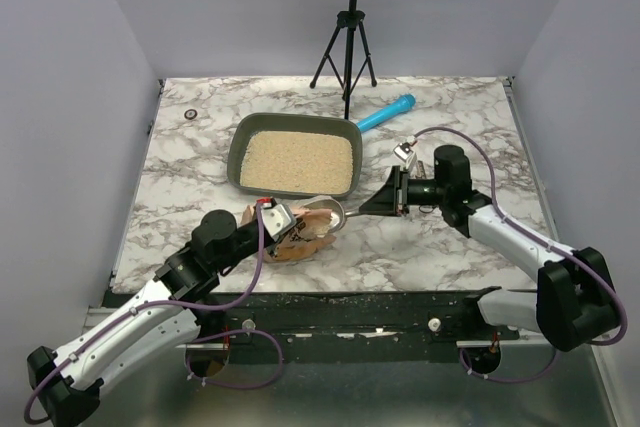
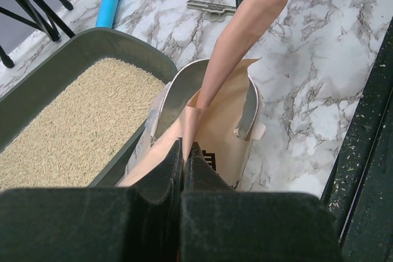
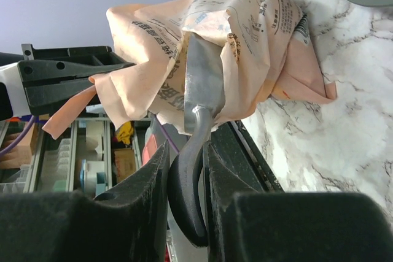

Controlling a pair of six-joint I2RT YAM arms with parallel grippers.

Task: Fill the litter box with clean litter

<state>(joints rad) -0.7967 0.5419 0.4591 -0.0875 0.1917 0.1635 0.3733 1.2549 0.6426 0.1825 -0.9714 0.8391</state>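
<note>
The dark grey-green litter box (image 1: 237, 143) sits mid-table with a bed of pale beige clean litter (image 1: 297, 161) in it; it also shows in the left wrist view, litter box (image 2: 73, 44) and clean litter (image 2: 73, 127). Just in front of it stands the orange-pink printed bag (image 1: 300, 237). My left gripper (image 1: 285, 219) is shut on the bag's (image 2: 221, 121) top edge, holding its mouth up. My right gripper (image 3: 186, 148) is shut on the dark handle (image 3: 187, 194) of a silver scoop. The scoop bowl (image 3: 202, 72) is pushed into the bag mouth.
A blue tube (image 1: 386, 112) lies behind the box's right corner, and a small metal clip (image 1: 405, 150) lies near the right wrist. A black tripod (image 1: 345, 47) stands at the back edge. A small round object (image 1: 190, 113) lies at the back left.
</note>
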